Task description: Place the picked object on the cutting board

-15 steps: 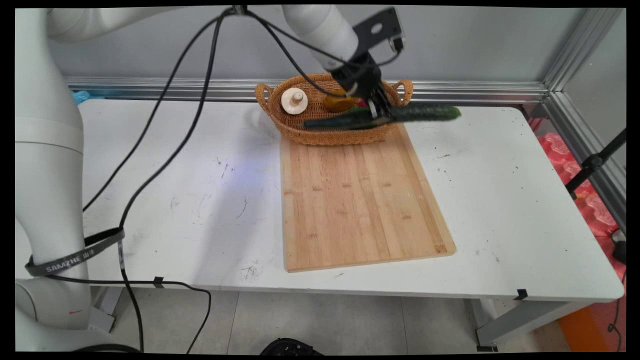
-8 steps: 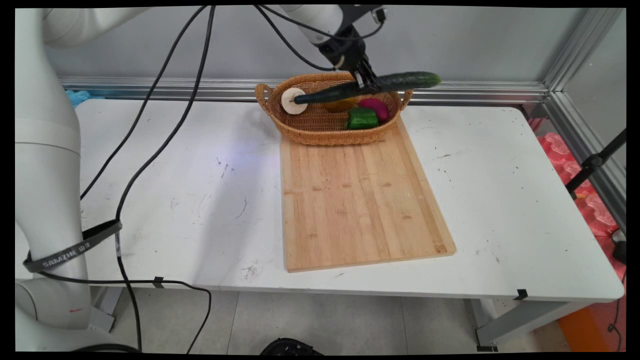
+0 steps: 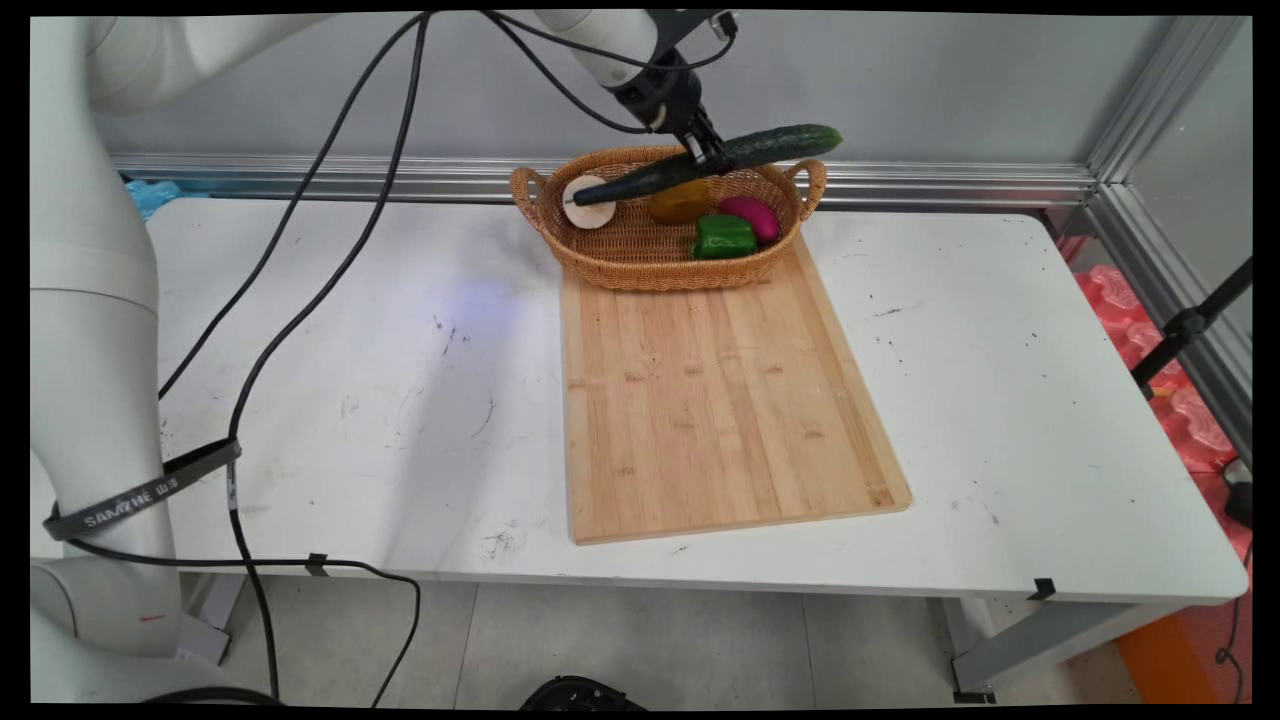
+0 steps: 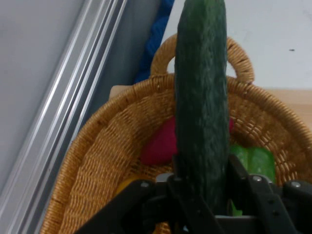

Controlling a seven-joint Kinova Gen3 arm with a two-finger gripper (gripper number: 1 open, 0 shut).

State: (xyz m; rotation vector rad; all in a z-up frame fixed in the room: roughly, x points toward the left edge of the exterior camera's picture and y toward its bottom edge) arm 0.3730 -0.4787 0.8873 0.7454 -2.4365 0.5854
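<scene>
I read the gripper (image 3: 705,152) as clamped on the cucumber (image 3: 710,164) near its middle, raised clear above the basket (image 3: 640,262). The cucumber's long axis runs crosswise to the fingers, its right end tilted up and past the basket's right handle. In the hand view the cucumber hides most of the pink piece (image 4: 161,144) and green piece (image 4: 256,161); the gripper fingers are visible.
</scene>
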